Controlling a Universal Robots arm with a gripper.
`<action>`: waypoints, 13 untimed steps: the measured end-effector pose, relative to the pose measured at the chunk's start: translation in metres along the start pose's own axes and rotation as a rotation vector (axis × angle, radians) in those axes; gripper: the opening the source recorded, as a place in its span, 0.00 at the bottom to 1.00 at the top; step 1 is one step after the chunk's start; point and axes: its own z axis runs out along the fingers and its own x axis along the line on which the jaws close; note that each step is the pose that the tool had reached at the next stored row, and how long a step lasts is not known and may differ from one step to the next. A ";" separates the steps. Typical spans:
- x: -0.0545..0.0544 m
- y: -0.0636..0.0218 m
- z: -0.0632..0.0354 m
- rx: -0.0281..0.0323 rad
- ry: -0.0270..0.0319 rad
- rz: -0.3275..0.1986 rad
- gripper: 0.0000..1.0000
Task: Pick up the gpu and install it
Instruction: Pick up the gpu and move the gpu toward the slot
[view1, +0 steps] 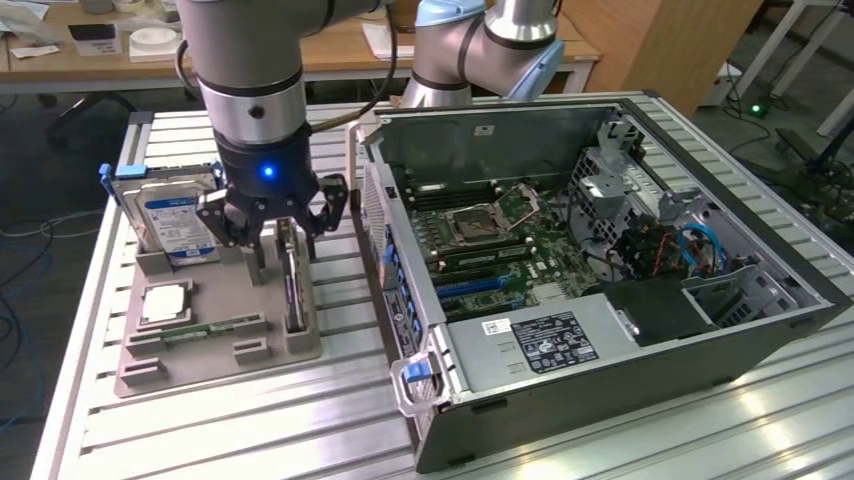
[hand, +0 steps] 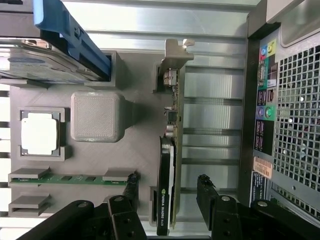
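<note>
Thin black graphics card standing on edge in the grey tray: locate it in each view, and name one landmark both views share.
Exterior view: the thin black graphics card stands in the grey tray, under the open gripper, on the exterior view's left of the computer case.
Wrist view: the card runs between the gripper's jaws, with a gap on either side.
Shared landmark: the square silver processor chip in the tray.

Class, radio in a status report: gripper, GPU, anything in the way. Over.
Gripper open, fingers either side of the gpu, not gripping. Gpu upright on edge in grey holder. Nothing between fingers and card.
</note>
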 end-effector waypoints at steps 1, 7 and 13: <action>0.000 0.0000 0.0003 0.0000 0.0001 0.000 0.59; 0.000 -0.0001 0.0026 -0.0001 -0.0001 0.000 0.59; 0.000 -0.0001 0.0054 0.0000 0.0001 0.000 0.59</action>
